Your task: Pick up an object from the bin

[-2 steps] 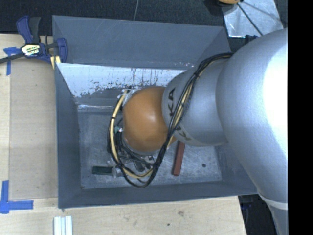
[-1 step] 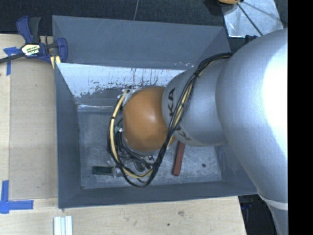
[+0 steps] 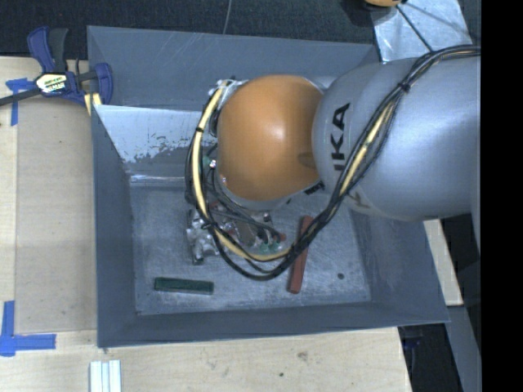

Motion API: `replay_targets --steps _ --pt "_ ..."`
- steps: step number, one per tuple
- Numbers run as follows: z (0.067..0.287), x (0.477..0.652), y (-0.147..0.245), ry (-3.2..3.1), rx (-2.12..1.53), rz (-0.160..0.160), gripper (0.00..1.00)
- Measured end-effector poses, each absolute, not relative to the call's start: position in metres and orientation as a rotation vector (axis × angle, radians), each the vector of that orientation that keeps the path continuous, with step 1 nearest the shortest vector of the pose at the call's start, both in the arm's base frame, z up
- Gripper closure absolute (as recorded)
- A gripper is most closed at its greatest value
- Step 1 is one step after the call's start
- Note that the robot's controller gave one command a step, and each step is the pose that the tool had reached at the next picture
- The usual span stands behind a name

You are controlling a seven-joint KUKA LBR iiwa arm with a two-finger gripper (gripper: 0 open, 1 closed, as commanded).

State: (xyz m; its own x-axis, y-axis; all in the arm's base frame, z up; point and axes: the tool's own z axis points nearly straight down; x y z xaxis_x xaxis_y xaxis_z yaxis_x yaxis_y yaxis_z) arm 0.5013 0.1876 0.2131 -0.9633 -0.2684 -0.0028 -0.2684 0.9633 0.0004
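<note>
Grey metal bin [image 3: 245, 321] with two loose things on its floor: a dark green flat bar [image 3: 184, 285] lies near the wall at the view's lower edge, left of middle, and a reddish-brown stick [image 3: 297, 268] slants steeply further right. The arm's orange cover [image 3: 265, 137] hangs over the middle. Below it the claw [image 3: 198, 242] sits low near the floor, just above the green bar in the view and apart from it — whether it is spread or pressed together I cannot tell.
</note>
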Motion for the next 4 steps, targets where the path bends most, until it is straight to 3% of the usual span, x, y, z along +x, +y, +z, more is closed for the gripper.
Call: replay_targets --steps 1,2,3,4 --pt "0.213 0.501 0.187 3.110 -0.425 0.001 1.00" --pt "0.140 0.516 0.170 3.120 -0.349 0.001 0.00" --pt "0.141 0.516 0.171 3.120 -0.349 0.001 0.00" --pt "0.077 0.494 0.176 3.067 -0.545 0.008 1.00"
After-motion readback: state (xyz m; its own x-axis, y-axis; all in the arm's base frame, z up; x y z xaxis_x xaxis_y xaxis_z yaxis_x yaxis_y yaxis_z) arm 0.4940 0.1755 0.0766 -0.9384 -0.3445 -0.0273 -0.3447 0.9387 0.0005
